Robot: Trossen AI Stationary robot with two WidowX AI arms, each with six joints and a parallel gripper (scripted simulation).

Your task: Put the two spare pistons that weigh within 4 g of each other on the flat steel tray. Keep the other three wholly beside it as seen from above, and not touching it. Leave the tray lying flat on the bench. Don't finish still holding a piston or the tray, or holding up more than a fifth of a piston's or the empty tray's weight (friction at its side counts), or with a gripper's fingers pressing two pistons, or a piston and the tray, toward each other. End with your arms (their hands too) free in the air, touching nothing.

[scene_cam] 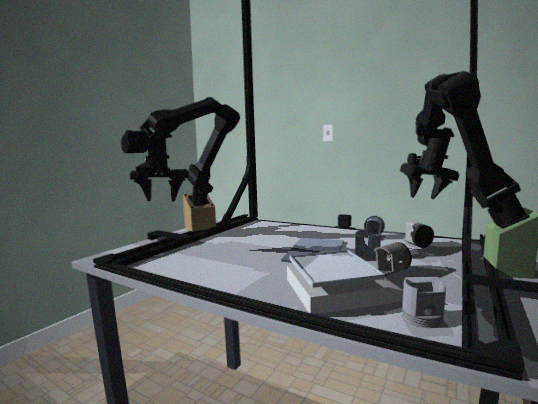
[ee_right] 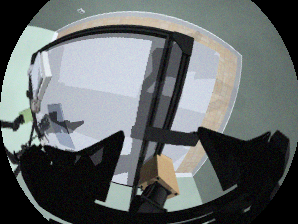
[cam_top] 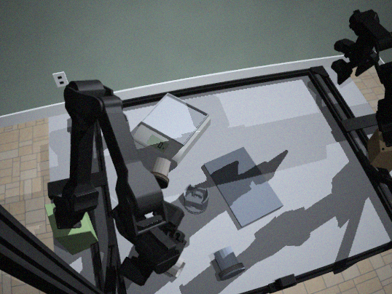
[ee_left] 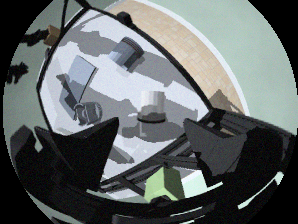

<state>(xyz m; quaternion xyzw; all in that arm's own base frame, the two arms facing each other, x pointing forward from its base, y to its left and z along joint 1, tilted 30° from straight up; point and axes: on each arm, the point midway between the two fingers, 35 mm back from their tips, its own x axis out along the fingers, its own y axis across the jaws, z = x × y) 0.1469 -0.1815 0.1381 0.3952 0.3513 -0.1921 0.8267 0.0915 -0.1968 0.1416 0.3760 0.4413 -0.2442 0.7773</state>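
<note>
The steel tray (cam_top: 238, 207) (scene_cam: 320, 245) (ee_left: 86, 72) (ee_right: 54, 108) lies flat and bare. A grey piston (cam_top: 195, 199) (scene_cam: 367, 243) (ee_left: 89, 114) stands beside it. A bluish piston (cam_top: 226, 259) (scene_cam: 374, 225) (ee_left: 125, 55) lies apart. A pale piston (cam_top: 175, 269) (scene_cam: 419, 235) (ee_left: 152, 102) with a dark end is partly behind my left hand in the top view. A brownish piston (cam_top: 161, 168) (scene_cam: 393, 256) lies by the scale. A fifth piston (scene_cam: 424, 300) stands upright. My left gripper (scene_cam: 424, 196) (ee_left: 152, 121) is open, high above the pale piston. My right gripper (cam_top: 349, 78) (scene_cam: 161, 200) (ee_right: 161, 133) is open and empty.
A boxy white scale (cam_top: 171, 116) (scene_cam: 332, 270) (ee_right: 46, 75) with a green display (cam_top: 157, 142) stands near the wall-side edge in the top view, its top bare. Black frame rails (cam_top: 218, 85) border the bench. My left arm covers the fifth piston in the top view.
</note>
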